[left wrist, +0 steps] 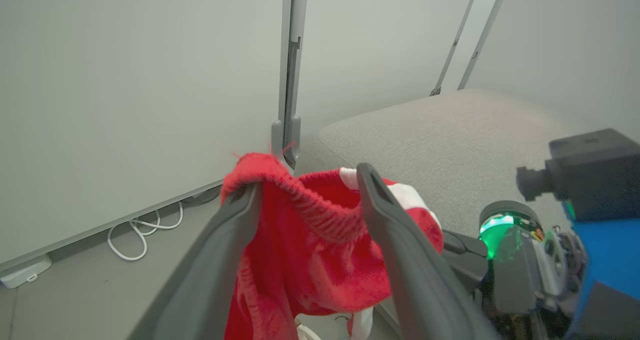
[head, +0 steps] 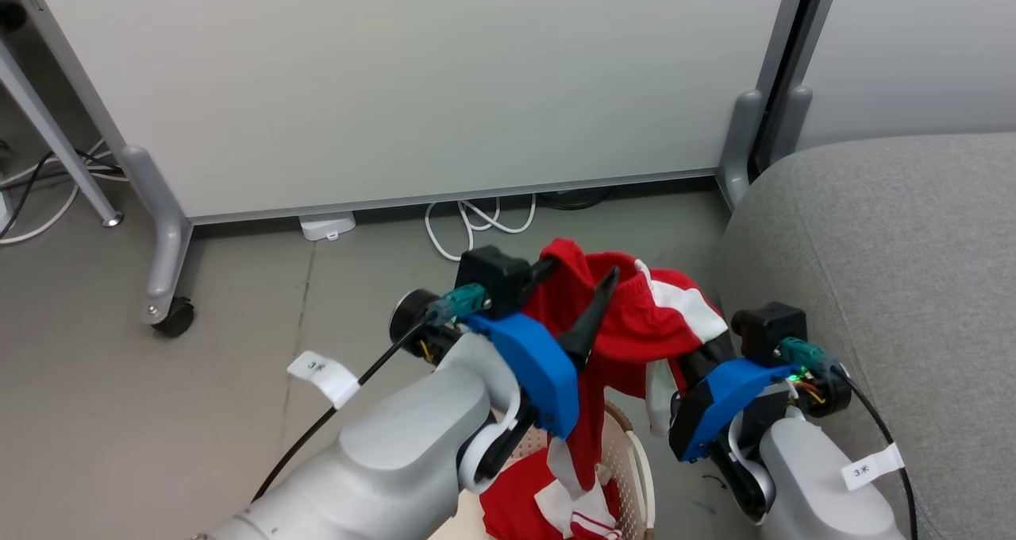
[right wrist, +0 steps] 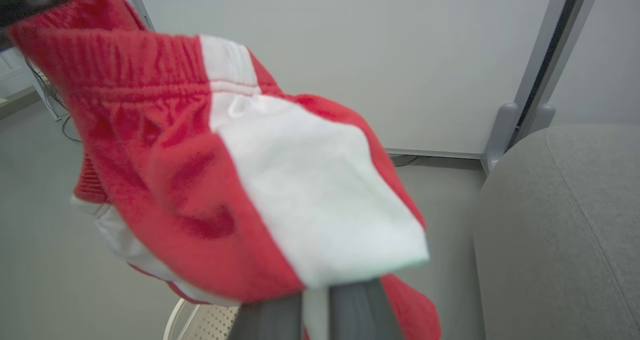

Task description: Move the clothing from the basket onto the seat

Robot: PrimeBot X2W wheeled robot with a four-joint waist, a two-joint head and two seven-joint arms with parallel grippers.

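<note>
Grey floor [head: 238, 286] is seen under a red garment [head: 635, 318] held over the basket [head: 639, 460], clamped by the right gripper [right wrist: 317, 305] and draped on the widely spread left gripper [head: 580, 270]; the sofa [head: 889, 270] is seen right, nearer the right gripper.

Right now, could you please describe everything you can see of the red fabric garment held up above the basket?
The soft red fabric garment has a ribbed elastic waistband and white panels. It hangs crumpled over the cream-white perforated plastic basket, beside the grey fabric sofa. The right gripper is shut on a white panel; the waistband hangs on one finger of the open left gripper.
</note>
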